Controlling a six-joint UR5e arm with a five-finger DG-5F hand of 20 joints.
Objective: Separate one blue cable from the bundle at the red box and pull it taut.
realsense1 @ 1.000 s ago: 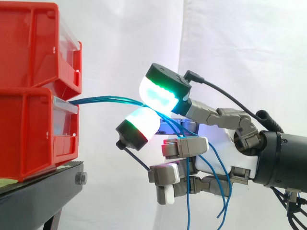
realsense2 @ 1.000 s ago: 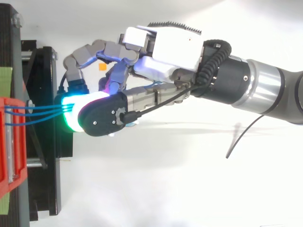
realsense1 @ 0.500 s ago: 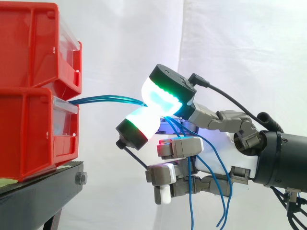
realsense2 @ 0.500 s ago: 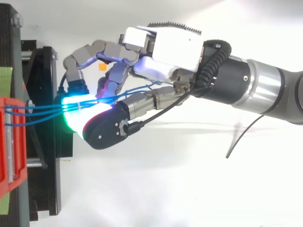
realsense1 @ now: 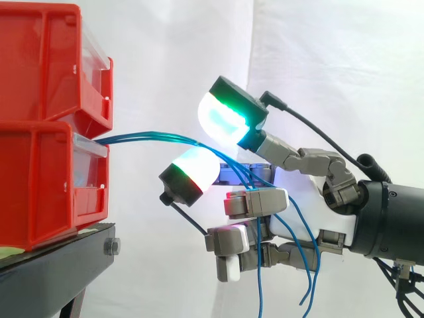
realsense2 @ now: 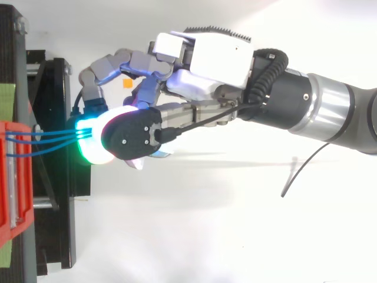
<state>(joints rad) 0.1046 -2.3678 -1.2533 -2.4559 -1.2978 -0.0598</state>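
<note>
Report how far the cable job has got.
Done: the robot hand is at the bundle, and the blue cables run from the red box to it. In hand: none is singled out yet; several cables lie close together along that span. Left: separate one and pull it taut. Past the robot hand the cables hang slack.

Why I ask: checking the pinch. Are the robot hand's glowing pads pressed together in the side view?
No: a gap separates the upper pad from the lower pad, blue cables between.
</note>
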